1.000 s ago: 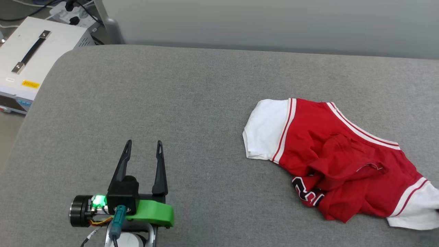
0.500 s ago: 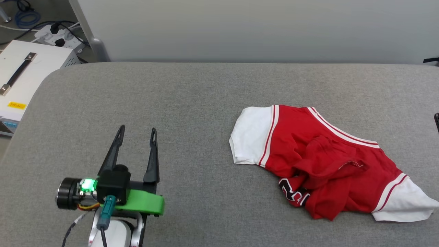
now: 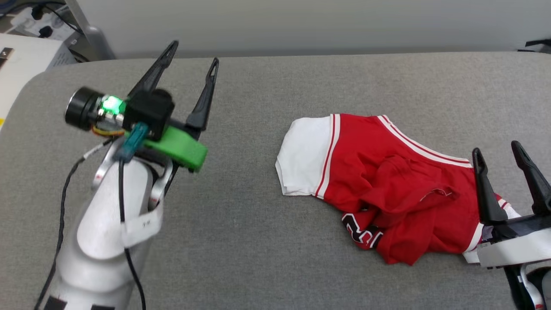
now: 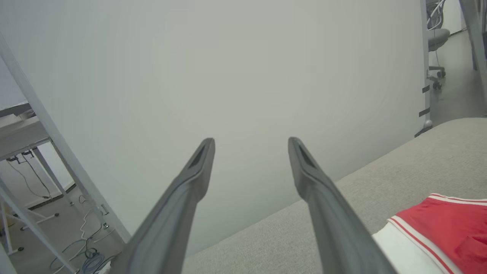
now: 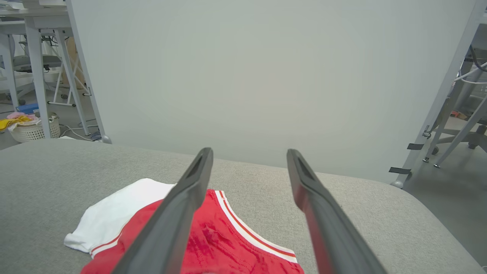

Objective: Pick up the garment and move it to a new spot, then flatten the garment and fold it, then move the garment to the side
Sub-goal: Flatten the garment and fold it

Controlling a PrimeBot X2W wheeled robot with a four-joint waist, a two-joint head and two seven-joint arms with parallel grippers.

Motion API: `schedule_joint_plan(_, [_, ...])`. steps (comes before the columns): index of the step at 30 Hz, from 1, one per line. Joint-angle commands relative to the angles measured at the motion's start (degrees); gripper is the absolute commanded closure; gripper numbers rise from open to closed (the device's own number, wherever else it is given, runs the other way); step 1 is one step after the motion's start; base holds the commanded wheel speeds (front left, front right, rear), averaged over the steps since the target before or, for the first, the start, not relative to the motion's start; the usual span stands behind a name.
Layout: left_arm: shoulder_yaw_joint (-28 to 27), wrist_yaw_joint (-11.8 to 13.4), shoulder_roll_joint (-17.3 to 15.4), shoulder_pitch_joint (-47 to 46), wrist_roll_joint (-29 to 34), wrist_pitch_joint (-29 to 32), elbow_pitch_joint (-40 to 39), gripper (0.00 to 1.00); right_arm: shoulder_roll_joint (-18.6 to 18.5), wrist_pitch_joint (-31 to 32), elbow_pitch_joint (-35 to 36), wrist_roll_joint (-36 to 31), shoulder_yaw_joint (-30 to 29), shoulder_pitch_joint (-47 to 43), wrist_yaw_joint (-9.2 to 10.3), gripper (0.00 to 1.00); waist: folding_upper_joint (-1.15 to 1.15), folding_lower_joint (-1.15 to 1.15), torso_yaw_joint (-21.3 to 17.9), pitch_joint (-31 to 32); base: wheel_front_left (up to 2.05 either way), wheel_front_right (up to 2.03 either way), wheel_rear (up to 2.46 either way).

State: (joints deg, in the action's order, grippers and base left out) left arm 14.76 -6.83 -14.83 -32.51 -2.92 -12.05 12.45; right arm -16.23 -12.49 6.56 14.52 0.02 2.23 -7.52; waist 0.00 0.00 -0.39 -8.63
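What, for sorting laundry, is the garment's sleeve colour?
White sleeve, red-striped trim; clearest in head view.

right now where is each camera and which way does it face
Head view: on the head, looking down at the grey table and the garment; left gripper and right gripper show, open.
Left wrist view: left wrist, facing the pale partition past its own fingers; garment lower right.
Right wrist view: right wrist, low over the garment, own fingers ahead, same partition.
Shared: both wrist views catch the white sleeve and partition.

Bright even light, soft shadows, sharp
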Motion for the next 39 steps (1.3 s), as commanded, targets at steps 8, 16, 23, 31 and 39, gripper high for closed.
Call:
schedule_joint_plan(8, [18.5, -0.6, -5.2, -19.4, -19.6, 23.9, 9.1, 0.00, 1.0, -0.9, 2.3, -2.6, 1.9, 3.4, 0.03, 0.00, 0.00, 0.00, -4.7, -9.4, 0.00, 0.00, 0.00])
schedule_joint_plan(16, [35.3, -0.6, -8.4, -32.8, -38.0, 45.5, 10.6, 0.00, 0.9, -1.9, 1.3, -3.7, 3.6, 7.8, 0.03, 0.00, 0.00, 0.00, -6.8, -15.2, 0.00, 0.00, 0.00])
schedule_joint_plan(23, [47.1, -0.7, -8.0, -39.9, -44.1, 52.0, 14.0, 0.00, 0.9, -2.3, 0.4, -4.2, 5.8, 12.1, 0.03, 0.00, 0.00, 0.00, -8.7, -19.6, 0.00, 0.00, 0.00])
schedule_joint_plan(31, [57.6, -0.7, -8.5, -41.3, -44.5, 52.6, 20.6, 0.00, 1.6, -2.5, -0.5, -5.0, 7.4, 15.2, 0.03, 0.00, 0.00, 0.00, -10.7, -22.1, 0.00, 0.00, 0.00])
schedule_joint_plan(39, [58.6, -0.7, -10.3, -36.2, -43.4, 54.2, 15.4, 1.00, 2.1, -2.5, -0.5, -5.8, 6.6, 14.4, 0.03, 0.00, 0.00, 0.00, -9.8, -20.7, 0.00, 0.00, 0.00])
